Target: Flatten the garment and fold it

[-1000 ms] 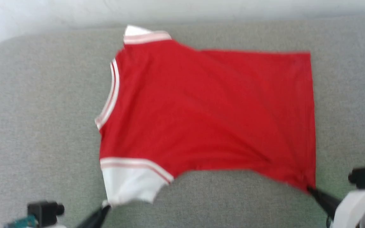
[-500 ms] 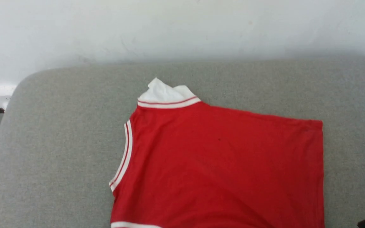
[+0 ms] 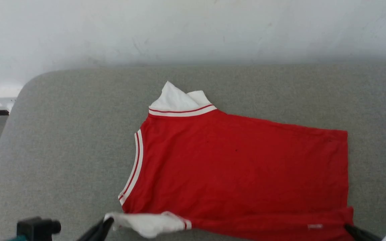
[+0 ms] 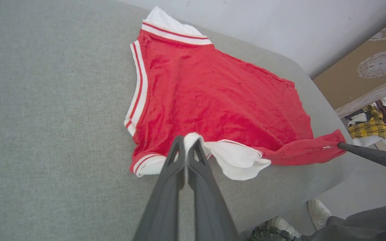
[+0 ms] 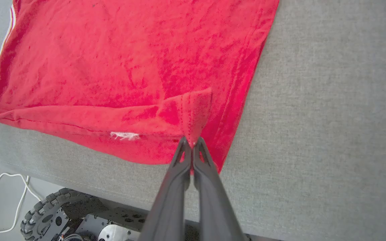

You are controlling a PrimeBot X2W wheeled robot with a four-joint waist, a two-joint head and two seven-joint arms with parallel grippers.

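We judge the first fold is starting. The garment (image 3: 240,167) lies spread on the grey counter (image 3: 62,134), centre of the head view. Our left hand (image 4: 187,144) is clamped on the white sleeve (image 4: 236,160), our right hand (image 5: 191,144) on the hem corner (image 5: 196,110). Next, both must carry this lower edge up the frame evenly.

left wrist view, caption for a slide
Left gripper and right gripper pinch the red garment by sleeve and hem corner on a grey surface.
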